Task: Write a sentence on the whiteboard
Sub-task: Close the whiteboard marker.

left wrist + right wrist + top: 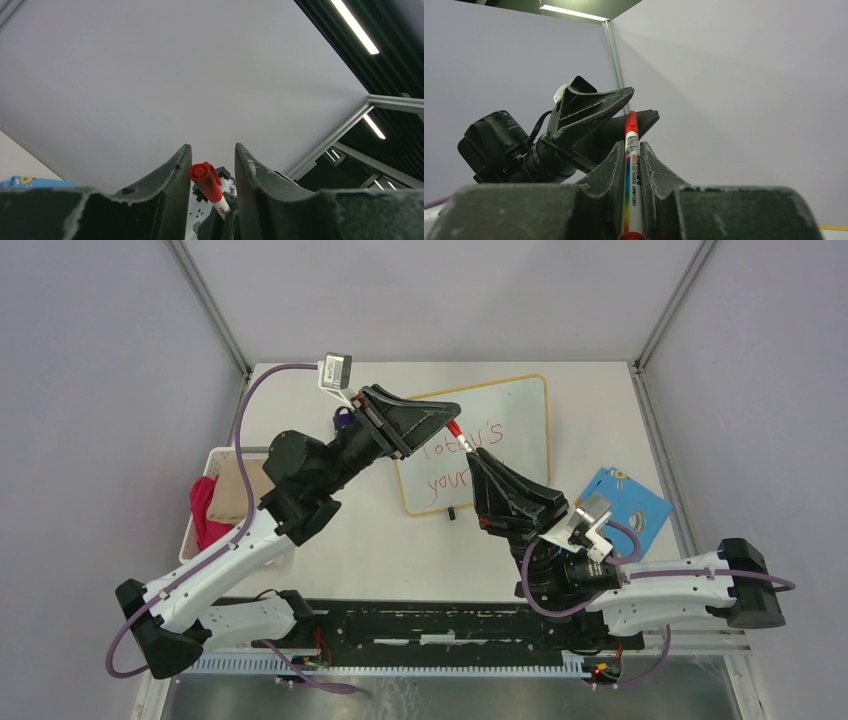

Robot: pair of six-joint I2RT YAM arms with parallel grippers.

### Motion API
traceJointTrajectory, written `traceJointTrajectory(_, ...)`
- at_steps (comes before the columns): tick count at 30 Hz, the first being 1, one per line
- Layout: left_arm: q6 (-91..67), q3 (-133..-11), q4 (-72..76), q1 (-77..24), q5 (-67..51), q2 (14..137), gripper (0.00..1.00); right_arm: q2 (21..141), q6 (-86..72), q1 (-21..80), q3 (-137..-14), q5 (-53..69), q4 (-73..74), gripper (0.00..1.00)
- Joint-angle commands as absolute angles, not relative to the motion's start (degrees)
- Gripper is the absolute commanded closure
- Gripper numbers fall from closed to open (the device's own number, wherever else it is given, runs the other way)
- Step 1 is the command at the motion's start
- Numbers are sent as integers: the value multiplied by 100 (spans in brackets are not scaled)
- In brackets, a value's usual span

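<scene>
The whiteboard [517,400] lies on the table with its yellow-orange frame. Red handwriting [487,437] reads "Today's" over "your"; the arms hide part of it. My right gripper [474,458] is shut on a white marker with a red cap [459,436] and holds it tilted above the board. In the right wrist view the marker [631,185] stands pinched between the fingers. My left gripper [449,423] is open, one finger on each side of the red cap [205,179], with a gap on the right side.
A blue patterned cloth [626,504] lies right of the board. A white basket [197,525] holding pink and beige cloths stands at the table's left edge. My left gripper [594,107] is close in front of the right wrist camera.
</scene>
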State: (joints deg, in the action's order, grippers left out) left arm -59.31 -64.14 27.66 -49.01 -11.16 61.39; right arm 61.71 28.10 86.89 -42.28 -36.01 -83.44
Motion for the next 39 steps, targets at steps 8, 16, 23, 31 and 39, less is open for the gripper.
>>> traceJointTrajectory(8, -6113, -6411, 3123, -4926, -1280, 6069, 75, 6294, 3041, 8671, -4420, -3750, -8599, 100)
traceJointTrajectory(16, -6363, -6222, 3208, -4984, -1387, 6133, 98, 6545, 3386, 8664, -4584, -3885, -8700, 100)
traceJointTrajectory(23, -6275, -6095, 3208, -5245, -1388, 6211, 98, 6670, 3426, 8597, -4658, -3938, -8730, 100)
traceJointTrajectory(31, -6080, -5931, 3120, -5498, -1122, 6109, 98, 6766, 3379, 8452, -4684, -4093, -8789, 100)
traceJointTrajectory(39, -5918, -5890, 2968, -5704, -978, 6074, 98, 6890, 3229, 8274, -4759, -4170, -8745, 100)
